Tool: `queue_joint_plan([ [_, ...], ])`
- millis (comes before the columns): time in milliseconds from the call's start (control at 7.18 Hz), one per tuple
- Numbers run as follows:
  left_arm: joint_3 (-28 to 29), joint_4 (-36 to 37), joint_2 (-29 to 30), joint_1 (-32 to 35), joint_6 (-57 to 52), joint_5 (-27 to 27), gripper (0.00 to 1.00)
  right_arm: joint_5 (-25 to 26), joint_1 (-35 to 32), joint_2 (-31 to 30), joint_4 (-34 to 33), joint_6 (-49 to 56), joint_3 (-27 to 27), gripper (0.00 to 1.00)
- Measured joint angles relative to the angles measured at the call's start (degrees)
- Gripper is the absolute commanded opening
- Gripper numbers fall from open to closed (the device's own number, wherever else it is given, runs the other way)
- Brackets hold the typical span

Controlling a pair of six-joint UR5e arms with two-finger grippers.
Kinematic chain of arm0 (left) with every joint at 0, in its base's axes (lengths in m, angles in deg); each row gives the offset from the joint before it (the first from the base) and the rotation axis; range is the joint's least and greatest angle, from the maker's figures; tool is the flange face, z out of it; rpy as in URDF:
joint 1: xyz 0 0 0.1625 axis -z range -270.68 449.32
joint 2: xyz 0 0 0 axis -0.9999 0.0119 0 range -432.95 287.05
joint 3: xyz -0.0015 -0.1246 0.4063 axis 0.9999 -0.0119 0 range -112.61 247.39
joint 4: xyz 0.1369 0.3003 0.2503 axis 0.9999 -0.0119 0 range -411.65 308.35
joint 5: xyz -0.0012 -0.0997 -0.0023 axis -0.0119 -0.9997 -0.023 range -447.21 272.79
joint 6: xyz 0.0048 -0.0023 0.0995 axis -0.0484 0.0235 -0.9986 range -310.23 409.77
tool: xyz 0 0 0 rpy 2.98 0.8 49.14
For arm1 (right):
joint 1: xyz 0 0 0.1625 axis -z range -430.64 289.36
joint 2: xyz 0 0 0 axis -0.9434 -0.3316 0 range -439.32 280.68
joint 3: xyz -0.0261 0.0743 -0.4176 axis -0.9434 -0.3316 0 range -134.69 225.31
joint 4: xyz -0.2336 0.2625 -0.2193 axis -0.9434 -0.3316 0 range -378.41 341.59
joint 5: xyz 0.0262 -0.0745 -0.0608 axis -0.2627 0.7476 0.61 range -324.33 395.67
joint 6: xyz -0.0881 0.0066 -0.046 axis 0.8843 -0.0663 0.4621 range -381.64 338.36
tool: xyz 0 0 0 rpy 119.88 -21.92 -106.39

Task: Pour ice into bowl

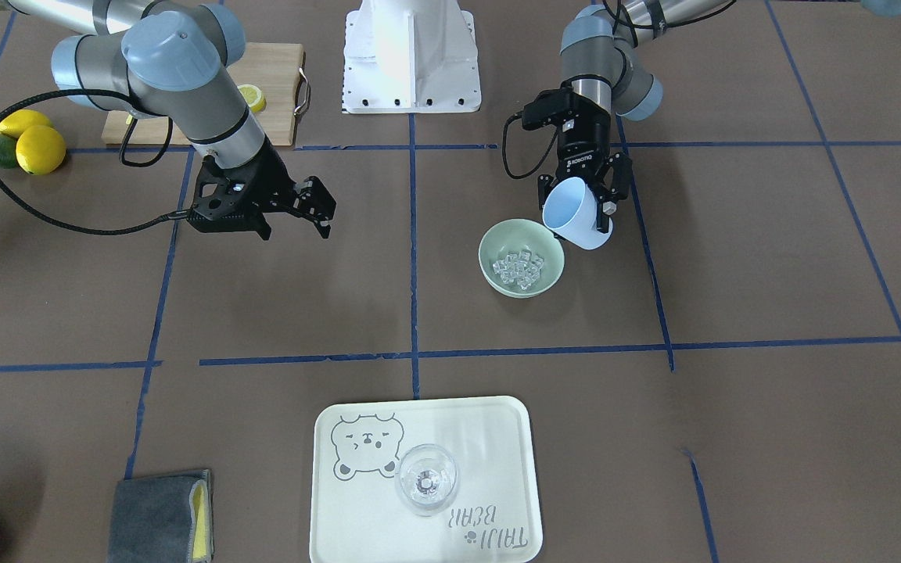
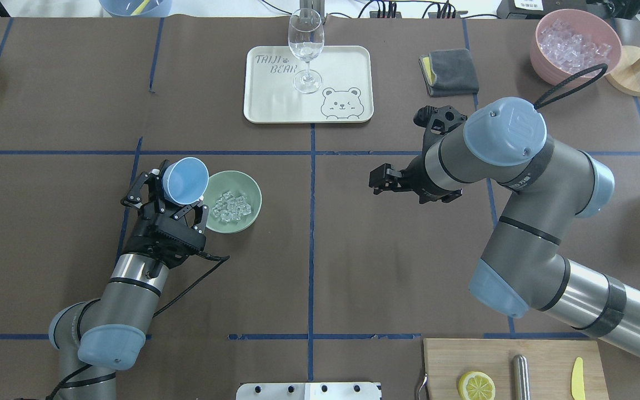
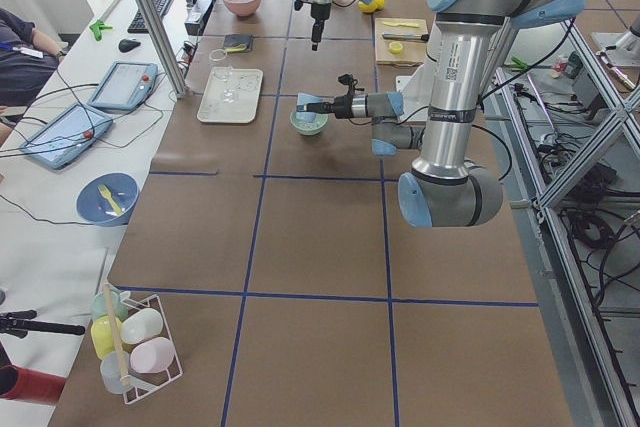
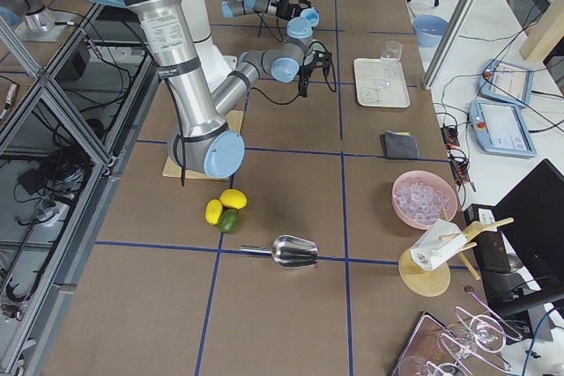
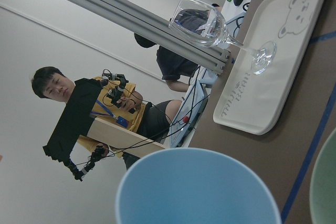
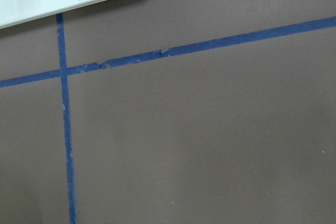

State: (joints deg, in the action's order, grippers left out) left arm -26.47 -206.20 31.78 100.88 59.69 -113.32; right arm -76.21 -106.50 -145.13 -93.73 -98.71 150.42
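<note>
Jaws of the left gripper (image 2: 178, 195) clamped on a light blue cup (image 2: 185, 180), tilted, its mouth angled up and toward the bowl, raised above the surface at the rim of the bowl (image 2: 257, 201); touching the rim or just clear of it, cannot tell which. Pale green bowl upright on the surface in the robot's left half, about midway between the robot-side edge and the far edge. Heap of ice (image 2: 232, 205) inside the bowl, small clear cubes clustered on its floor. Jaws of the right gripper (image 2: 378, 182) spread apart, gripping nothing, hovering over bare surface in the right half, well apart from the bowl. Cream tray (image 2: 275, 105) with a bear drawing at the middle of the far edge, a clear stemmed glass (image 2: 305, 50) upright on it. Folded grey cloth (image 2: 449, 71) near the tray, toward the far right corner. Pink container (image 2: 536, 58) of more clear cubes in that corner. Wooden cutting board (image 2: 453, 355) at the robot-side edge, right half, with a lemon slice (image 2: 476, 385) on it.
</note>
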Motion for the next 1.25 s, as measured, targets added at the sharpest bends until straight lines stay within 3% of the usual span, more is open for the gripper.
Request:
queue_joint_plan([
  [835, 0.73, -3.94, -1.43, 0.03, 27.92, -1.12, 0.00, -0.06, 0.61, 0.28, 0.00, -0.91, 0.00, 1.00],
  [1253, -0.30, -11.88, -10.88, 0.42, 30.73, -0.74, 0.00, 0.04, 1.33, 0.82, 0.00, -2.25, -0.01, 1.00],
])
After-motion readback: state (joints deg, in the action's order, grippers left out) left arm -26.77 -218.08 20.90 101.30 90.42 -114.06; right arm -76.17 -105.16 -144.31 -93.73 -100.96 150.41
